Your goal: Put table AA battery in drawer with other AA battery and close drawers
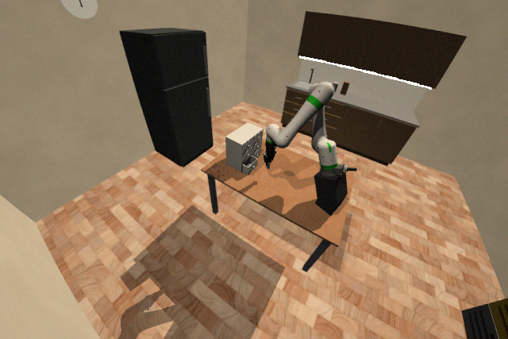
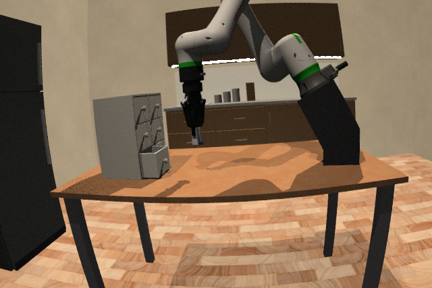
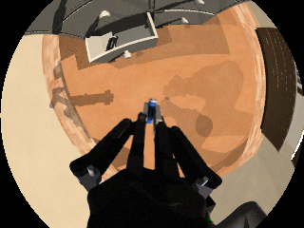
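My gripper is shut on the blue AA battery, which sticks out between the fingertips. It points down and hangs above the table, in front of the chest and to its right in the exterior view. The grey chest stands upright at the table's left end. Its bottom drawer, the one nearer the exterior camera, is pulled partly out. A small dark shape shows inside it in the wrist view; I cannot tell what it is. The other drawers look pushed in.
The table carries the chest and the arm's dark pedestal at the opposite end. Handles stick out from the drawer fronts. The chest stands near the table's left edge, and the fridge stands beyond it.
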Robot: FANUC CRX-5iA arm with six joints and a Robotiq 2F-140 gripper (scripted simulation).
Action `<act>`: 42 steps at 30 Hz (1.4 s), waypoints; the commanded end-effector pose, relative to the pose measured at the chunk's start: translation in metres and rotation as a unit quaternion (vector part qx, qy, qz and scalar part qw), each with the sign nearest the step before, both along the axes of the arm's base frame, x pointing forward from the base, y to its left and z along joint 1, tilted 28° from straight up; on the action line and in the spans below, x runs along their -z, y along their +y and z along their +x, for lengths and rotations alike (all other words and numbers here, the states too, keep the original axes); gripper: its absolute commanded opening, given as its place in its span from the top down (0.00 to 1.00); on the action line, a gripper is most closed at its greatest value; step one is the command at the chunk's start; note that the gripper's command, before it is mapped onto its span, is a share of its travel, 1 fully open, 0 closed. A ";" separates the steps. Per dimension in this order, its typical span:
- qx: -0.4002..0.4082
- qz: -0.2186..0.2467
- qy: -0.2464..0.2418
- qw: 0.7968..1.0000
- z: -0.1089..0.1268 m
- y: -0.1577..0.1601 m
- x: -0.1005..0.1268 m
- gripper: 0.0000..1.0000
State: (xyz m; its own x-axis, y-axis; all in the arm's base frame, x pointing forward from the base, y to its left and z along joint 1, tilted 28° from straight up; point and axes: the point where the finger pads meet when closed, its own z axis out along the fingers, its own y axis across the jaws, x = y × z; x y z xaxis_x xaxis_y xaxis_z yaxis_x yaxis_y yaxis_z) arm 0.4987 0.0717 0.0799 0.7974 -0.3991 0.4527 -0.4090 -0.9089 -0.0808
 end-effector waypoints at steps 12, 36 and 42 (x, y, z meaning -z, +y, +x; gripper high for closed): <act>-0.215 -0.077 0.023 0.973 -0.012 0.016 -0.006 0.94; -0.318 0.056 -0.294 0.900 0.006 0.132 -0.001 0.94; -0.265 -0.025 -0.355 0.896 0.005 0.093 -0.004 0.94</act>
